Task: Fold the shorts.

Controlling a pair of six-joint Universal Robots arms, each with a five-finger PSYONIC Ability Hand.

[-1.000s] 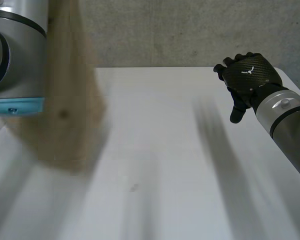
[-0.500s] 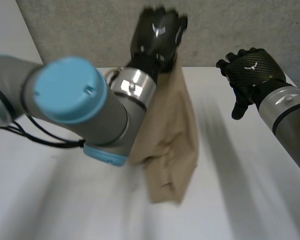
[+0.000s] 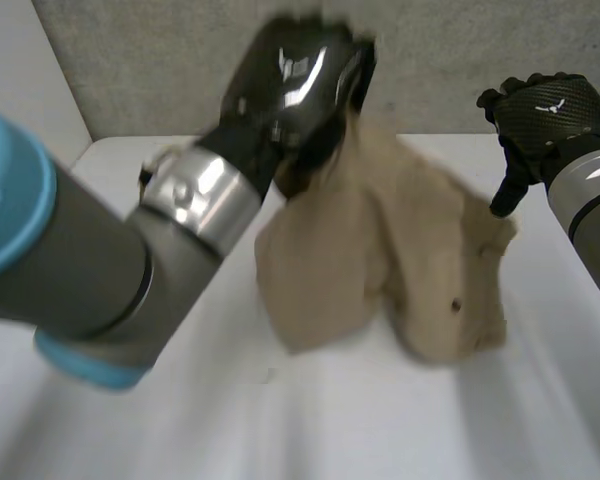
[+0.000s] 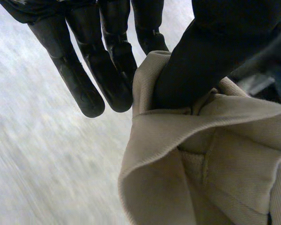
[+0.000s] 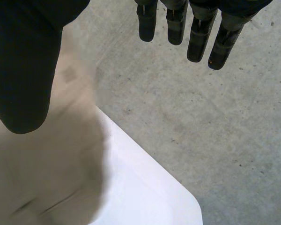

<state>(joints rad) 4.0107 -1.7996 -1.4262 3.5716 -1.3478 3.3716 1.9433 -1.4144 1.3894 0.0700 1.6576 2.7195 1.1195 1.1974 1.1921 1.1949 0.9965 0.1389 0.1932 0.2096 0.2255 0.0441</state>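
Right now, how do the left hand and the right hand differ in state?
The left hand pinches the shorts at an edge; the right hand holds nothing, fingers straight. The left hand is above the shorts; the right hand is beside them. Both are black and above the table.

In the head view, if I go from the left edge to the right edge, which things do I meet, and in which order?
left arm → left hand, pinching the top of the cloth → shorts hanging down to the table → right hand, open, beside the shorts
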